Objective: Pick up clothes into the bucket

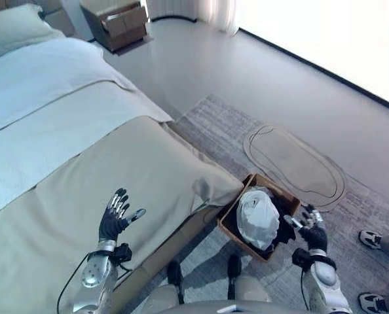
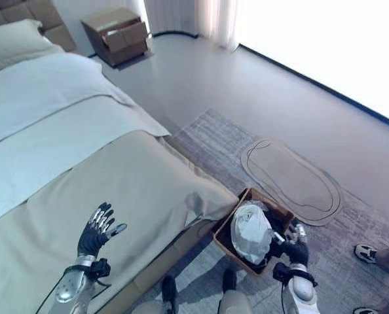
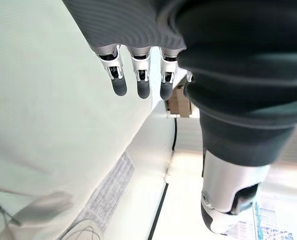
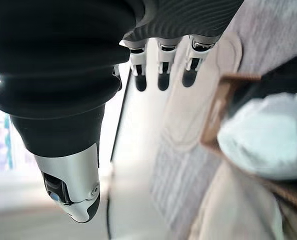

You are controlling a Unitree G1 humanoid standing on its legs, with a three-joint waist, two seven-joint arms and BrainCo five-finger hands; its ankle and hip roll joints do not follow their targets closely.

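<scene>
Closest in, the right hand [image 1: 314,230] hangs just beside the brown bucket [image 1: 228,224] on the rug [image 1: 214,124], its fingers [image 4: 162,76] straight and apart, gripping nothing. The left hand [image 1: 114,216] hovers over the bed [image 1: 83,170], fingers spread and empty too. The clothes are already in the bucket: a white garment [image 1: 259,217] heaped on top of dark clothes [image 1: 287,230]. I see no other loose garment on the bed or the floor, so the task looks about done; the next move probably calls for drawing the right hand clear. A person's shoes [image 1: 371,239] stand near. Farther off sits an oval mat [image 1: 293,160], then a nightstand [image 1: 119,23]. No writing is readable.
</scene>
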